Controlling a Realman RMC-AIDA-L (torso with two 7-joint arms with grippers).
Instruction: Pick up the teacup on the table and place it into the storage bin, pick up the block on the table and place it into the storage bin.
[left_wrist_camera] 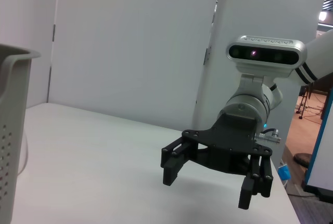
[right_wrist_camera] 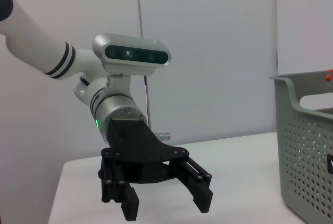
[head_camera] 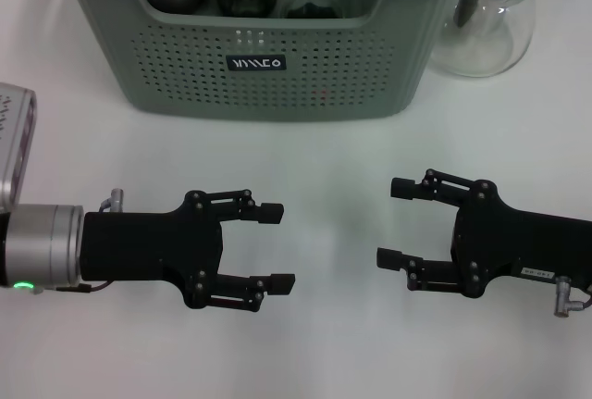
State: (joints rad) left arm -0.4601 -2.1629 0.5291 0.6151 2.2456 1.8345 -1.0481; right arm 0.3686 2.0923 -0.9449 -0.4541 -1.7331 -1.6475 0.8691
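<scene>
White table (head_camera: 333, 149) spreading under pale walls; grey-green storage bin (head_camera: 268, 56) sitting at far edge beside glass carafe (head_camera: 486, 19). Hovering low, facing inward: left gripper (head_camera: 277, 244), right gripper (head_camera: 393, 223), fingers apart, holding nothing.

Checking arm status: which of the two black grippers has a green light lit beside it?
The left gripper; a green light glows on its silver wrist. The right gripper shows none.

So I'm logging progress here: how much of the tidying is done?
It looks finished. No cup or block shows on the table, and the storage bin holds several items, hard to identify. Nothing is in hand: the left gripper and right gripper both hover open and empty. Nothing visible is left.
</scene>
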